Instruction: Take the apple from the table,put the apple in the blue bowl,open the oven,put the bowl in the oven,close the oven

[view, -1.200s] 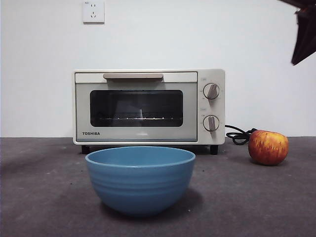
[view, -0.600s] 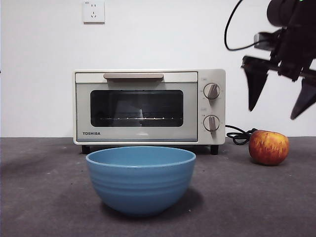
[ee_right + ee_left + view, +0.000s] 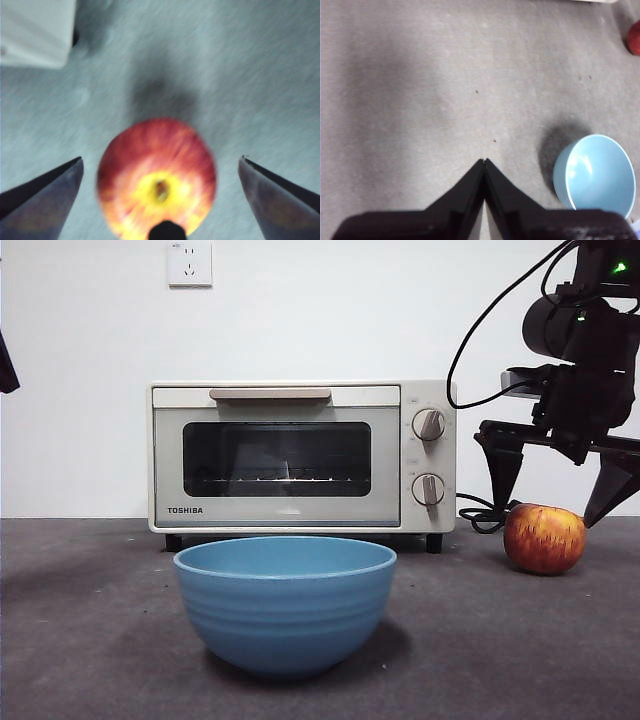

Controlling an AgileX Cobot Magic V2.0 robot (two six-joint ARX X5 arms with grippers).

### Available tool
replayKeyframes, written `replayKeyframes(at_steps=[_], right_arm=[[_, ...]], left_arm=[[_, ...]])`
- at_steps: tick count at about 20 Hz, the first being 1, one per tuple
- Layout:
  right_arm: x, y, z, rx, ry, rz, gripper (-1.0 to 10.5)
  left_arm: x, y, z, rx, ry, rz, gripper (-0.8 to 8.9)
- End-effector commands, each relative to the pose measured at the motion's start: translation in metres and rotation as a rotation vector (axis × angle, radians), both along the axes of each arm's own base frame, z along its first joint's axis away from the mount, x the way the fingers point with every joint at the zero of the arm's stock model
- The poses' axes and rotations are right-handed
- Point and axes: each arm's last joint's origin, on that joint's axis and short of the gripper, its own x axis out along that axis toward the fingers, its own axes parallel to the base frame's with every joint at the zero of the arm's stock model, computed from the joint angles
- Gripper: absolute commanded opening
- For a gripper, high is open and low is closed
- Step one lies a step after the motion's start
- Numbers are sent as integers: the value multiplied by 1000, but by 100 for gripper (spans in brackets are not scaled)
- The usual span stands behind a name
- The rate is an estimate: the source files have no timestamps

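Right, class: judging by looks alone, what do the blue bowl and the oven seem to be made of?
Blue bowl: probably matte plastic or glazed ceramic; even colour, faint ridges, soft sheen inside. The look leaves it open.
Oven: cream painted metal body, by its smooth flat panels; dark glass door, showing the rack behind and faint reflections.
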Motion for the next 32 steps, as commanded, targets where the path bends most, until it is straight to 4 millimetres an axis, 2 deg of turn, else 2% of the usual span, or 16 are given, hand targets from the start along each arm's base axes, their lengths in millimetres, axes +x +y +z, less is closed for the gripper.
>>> replayKeyframes(at_steps=[1, 4, 6, 9, 10, 12, 13, 16, 18, 23, 26, 28, 32], right_arm=[[6, 1, -8, -7, 20, 5, 816], [7, 1, -14, -6, 43, 5, 810], [7, 1, -20, -8, 75, 5, 732], [8, 3, -25, 45, 97, -3, 515], [8, 3, -24, 51, 95, -12, 407], [7, 3, -25, 61, 112, -8, 83], [6, 3, -25, 65, 118, -3, -25], [2, 2, -15, 61, 115, 3, -8], [-8, 1, 4, 56, 97, 15, -8], [-51, 2, 68, 80, 39, 53, -1], [-78, 8, 92, 96, 53, 88, -1], [-93, 19, 102, 134, 53, 145, -1], [-117, 65, 108, 161, 77, 323, -1]], left_arm=[[-1, -4, 0, 4, -1, -24, -4], [-1, -8, 0, 5, -1, -39, -4], [-1, -9, 0, 5, -2, -48, -4], [-2, -10, 0, 5, -1, -49, -4], [-2, -10, 0, 6, -1, -49, -4], [-1, -10, 0, 5, -2, -49, -4], [-2, -10, 0, 5, -1, -49, -4], [-2, -10, -1, 6, 6, -49, -4], [-3, -9, -1, 7, 17, -49, -4], [-3, -9, -1, 7, 16, -49, -4], [-3, -11, -1, 7, 16, -55, -4], [-3, -11, -1, 7, 13, -56, -4], [-3, -13, -1, 6, 5, -67, -4]])
